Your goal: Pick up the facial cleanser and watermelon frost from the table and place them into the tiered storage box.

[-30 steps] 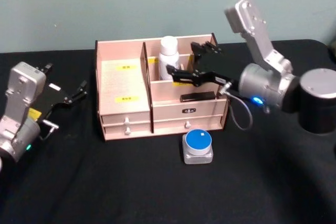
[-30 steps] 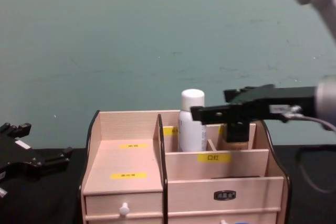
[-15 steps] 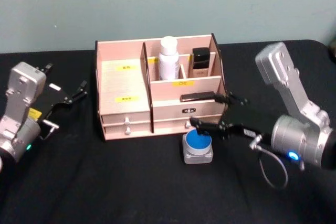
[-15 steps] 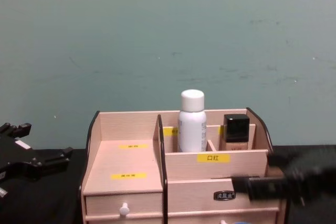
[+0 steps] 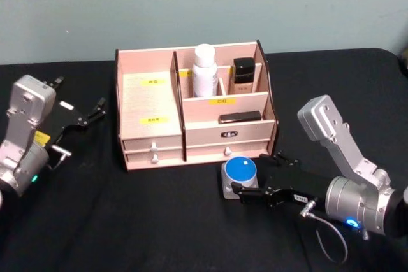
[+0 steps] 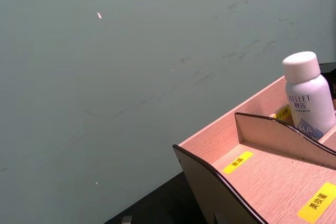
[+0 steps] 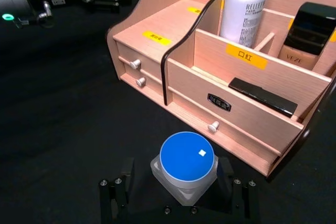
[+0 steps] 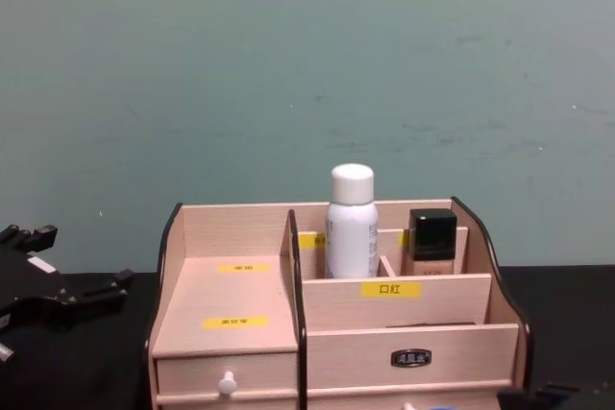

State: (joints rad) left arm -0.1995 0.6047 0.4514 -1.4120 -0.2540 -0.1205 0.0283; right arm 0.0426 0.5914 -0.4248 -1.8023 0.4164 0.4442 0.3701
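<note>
The tiered storage box (image 5: 150, 137) was pale, smooth-grained wood with dark curved side edges, stepped down from back to front, with yellow labels and small white knobs (image 7: 135, 64) on its drawers. It stood on a table (image 5: 159, 221) draped in matte black cloth.

The facial cleanser (image 5: 204, 71), a tall white plastic cylinder with a rounded cap and blue print, stood upright in a rear compartment of the box. In the neighbouring rear compartment, past a thin wooden divider, stood a beige bottle (image 5: 243, 76) with a square black cap. A flat, glossy black bar (image 5: 240, 117) lay in the tray one step lower. The wide stepped section on the robot's left held nothing.

The watermelon frost (image 5: 241, 171), a squat translucent jar with a flat round blue lid, sat on the cloth just before the drawers. The right pincer (image 7: 177, 169) was low at the table with its black fingers spread on either side of the jar, not clamped on it.

The left pincer (image 8: 75, 258) rested well apart, left of the box, fingers parted and empty.
</note>
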